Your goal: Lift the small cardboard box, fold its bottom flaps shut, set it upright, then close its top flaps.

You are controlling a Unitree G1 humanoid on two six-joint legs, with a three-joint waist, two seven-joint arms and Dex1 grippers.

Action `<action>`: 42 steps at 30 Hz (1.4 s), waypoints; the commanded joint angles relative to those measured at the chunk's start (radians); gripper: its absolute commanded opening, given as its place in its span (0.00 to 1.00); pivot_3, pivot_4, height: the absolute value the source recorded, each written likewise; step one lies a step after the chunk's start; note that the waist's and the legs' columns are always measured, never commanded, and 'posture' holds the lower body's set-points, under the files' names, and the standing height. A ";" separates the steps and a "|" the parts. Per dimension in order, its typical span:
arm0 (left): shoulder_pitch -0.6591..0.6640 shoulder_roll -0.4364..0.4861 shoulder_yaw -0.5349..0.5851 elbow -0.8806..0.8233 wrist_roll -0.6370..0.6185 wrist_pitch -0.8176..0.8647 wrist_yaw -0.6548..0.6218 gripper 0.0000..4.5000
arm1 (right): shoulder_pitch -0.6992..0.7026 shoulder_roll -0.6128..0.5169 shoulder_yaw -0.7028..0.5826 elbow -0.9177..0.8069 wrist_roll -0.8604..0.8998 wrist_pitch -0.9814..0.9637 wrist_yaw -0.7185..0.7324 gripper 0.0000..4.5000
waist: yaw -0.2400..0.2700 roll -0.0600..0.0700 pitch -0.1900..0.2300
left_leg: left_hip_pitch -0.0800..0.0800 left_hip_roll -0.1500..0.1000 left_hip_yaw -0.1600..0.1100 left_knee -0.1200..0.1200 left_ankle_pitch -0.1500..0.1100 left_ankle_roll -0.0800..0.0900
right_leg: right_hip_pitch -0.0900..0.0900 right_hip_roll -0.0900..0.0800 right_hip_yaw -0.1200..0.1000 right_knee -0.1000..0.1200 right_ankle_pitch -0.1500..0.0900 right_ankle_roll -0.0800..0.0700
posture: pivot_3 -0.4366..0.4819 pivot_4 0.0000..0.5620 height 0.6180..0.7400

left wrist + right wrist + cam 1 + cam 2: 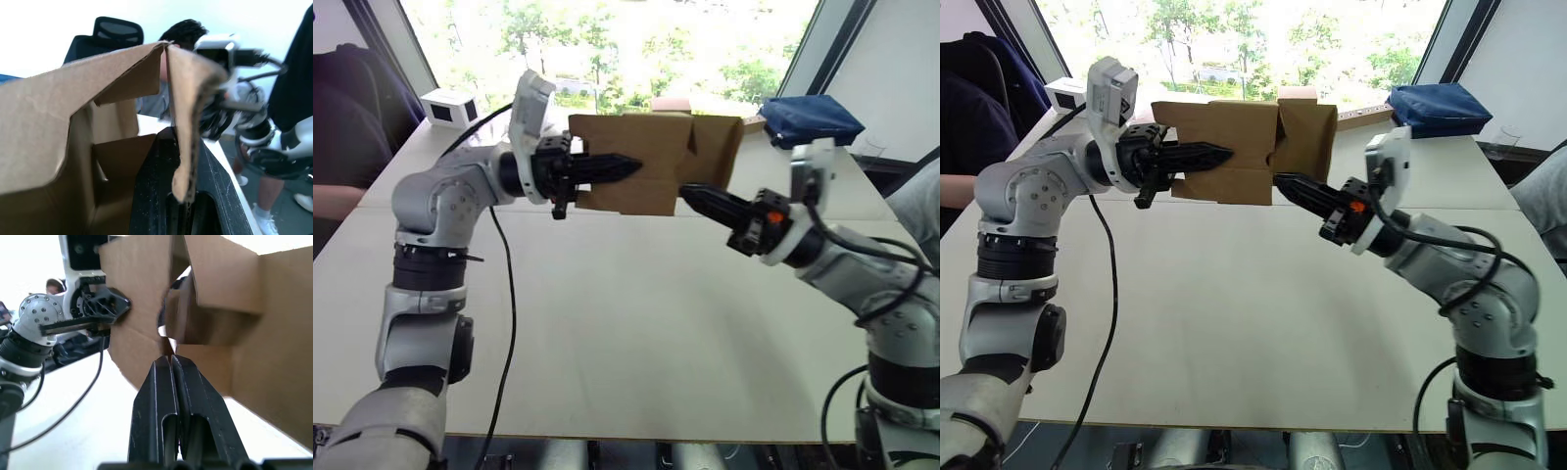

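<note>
The small cardboard box (641, 162) is being held in the air above the worktop (636, 323), in the upper centre of the head views, between the two arms. Its long axis is running roughly level, left to right across the frame, and one open end is facing the right side of the frame. At that end the flaps (717, 147) are standing partly open, splayed outward; I cannot tell whether these are the bottom or the top flaps.

The left tool (625, 168) is reaching in from the left, its two black fingers pinching a box wall; in the left wrist view a cardboard panel (188, 122) is sitting between the fingers. The right tool (697, 199) is coming up from the lower right, fingers pressed together, tip touching the box's lower edge near the flapped end. In the right wrist view the tip is sitting at the seam between flaps.

Surroundings: a white box with a dark window (449, 106) is resting at the worktop's far left corner, upper left of the frame. A blue fabric bundle (810, 119) is lying at the far right, upper right. Neither is touching the box. A black cable (509, 294) is hanging from the left arm over the worktop. A person's arm (335, 200) is showing at the left edge.
</note>
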 commanded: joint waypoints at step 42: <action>-0.034 0.012 0.016 -0.037 -0.042 0.014 -0.026 0.00 | -0.050 0.071 -0.019 0.259 -0.279 -0.167 -0.015 0.01 | -0.004 0.000 0.000 | 0.000 0.000 0.000 0.000 0.000 0.000 | 0.000 0.001 0.000 0.000 0.000 0.000 | 0.48 0.27 1.00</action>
